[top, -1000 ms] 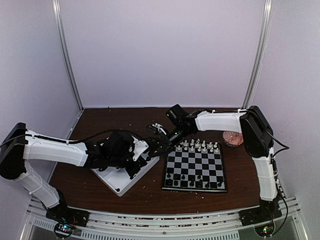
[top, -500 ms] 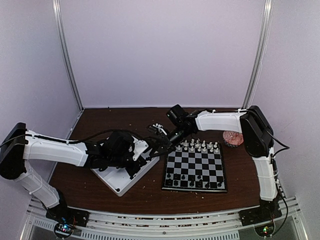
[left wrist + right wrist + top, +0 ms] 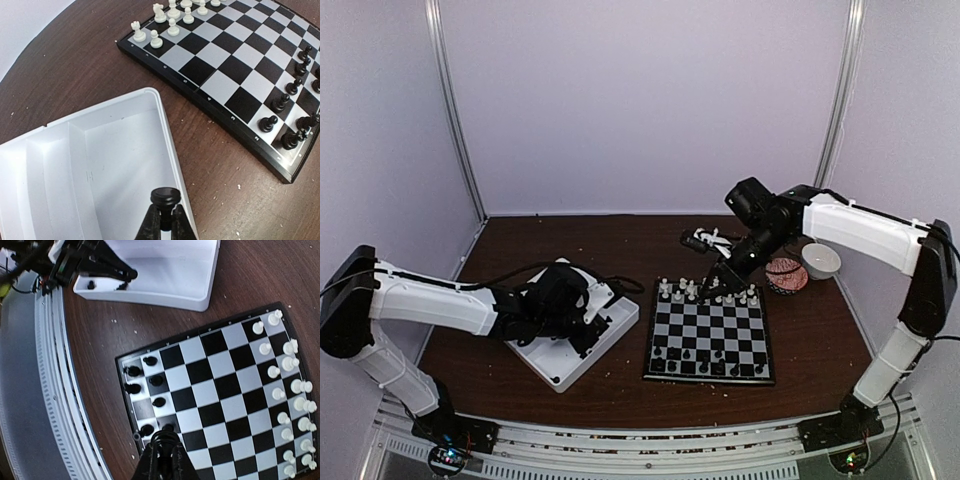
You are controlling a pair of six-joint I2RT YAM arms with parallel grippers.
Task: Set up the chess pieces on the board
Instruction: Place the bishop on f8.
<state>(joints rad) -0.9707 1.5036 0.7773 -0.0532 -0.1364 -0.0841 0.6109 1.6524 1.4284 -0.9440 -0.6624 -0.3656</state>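
My left gripper (image 3: 588, 318) hangs over the white tray (image 3: 560, 380). In the left wrist view it (image 3: 165, 214) is shut on a small black chess piece (image 3: 165, 196) above the tray's right compartment (image 3: 120, 165). My right gripper (image 3: 712, 292) is over the board (image 3: 710, 332), near its far side. In the right wrist view it (image 3: 167, 452) is shut on another black piece (image 3: 168, 436) above the board (image 3: 220, 390). Several black pieces (image 3: 705, 367) stand along the board's near rows, and they also show in the right wrist view (image 3: 159, 401). White pieces (image 3: 720, 293) fill the far rows.
A pink patterned bowl (image 3: 785, 275) and a white bowl (image 3: 820, 260) stand right of the board. One black piece (image 3: 90, 284) lies in the tray's corner. The metal rail (image 3: 640, 440) runs along the table's near edge.
My right arm has swung from the tray's far corner to the right and now holds its gripper over the board's far side. The left arm has barely moved.
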